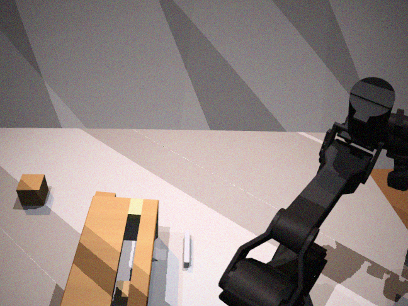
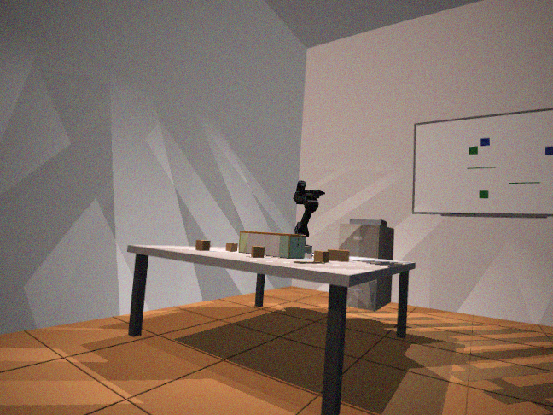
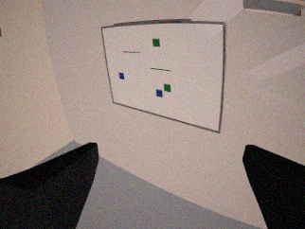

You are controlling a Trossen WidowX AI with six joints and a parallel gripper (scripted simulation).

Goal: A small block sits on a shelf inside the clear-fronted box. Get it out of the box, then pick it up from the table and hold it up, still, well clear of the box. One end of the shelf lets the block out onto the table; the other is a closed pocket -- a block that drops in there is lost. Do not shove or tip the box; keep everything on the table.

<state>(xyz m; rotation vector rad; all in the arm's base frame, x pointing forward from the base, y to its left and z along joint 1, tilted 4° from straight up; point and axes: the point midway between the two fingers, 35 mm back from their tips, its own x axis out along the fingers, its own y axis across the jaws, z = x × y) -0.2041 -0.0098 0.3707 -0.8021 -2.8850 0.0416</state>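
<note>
The box (image 1: 102, 223) (image 2: 263, 243) stands on the table (image 1: 210, 226) (image 2: 232, 263); its wooden top with a long slot shows in the top view, cut off by the lower edge. In the slot a small tan patch (image 1: 124, 288) shows low down; whether it is the small block or part of the box I cannot tell. The shelf and its two ends cannot be made out. My gripper (image 3: 173, 153) (image 2: 323, 193) is open, with nothing between its fingers. It is raised high above the table, away from the box, and the wrist view looks toward a wall.
A wooden cube (image 1: 32, 190) (image 2: 202, 245) stands beyond the box. Other wooden blocks (image 2: 231, 247) (image 2: 257, 252) (image 2: 321, 256) (image 2: 338, 254) stand around the box. A slim white bar (image 1: 186, 248) lies beside the box, between it and the arm. A whiteboard (image 2: 446, 187) (image 3: 199, 61) hangs on the wall.
</note>
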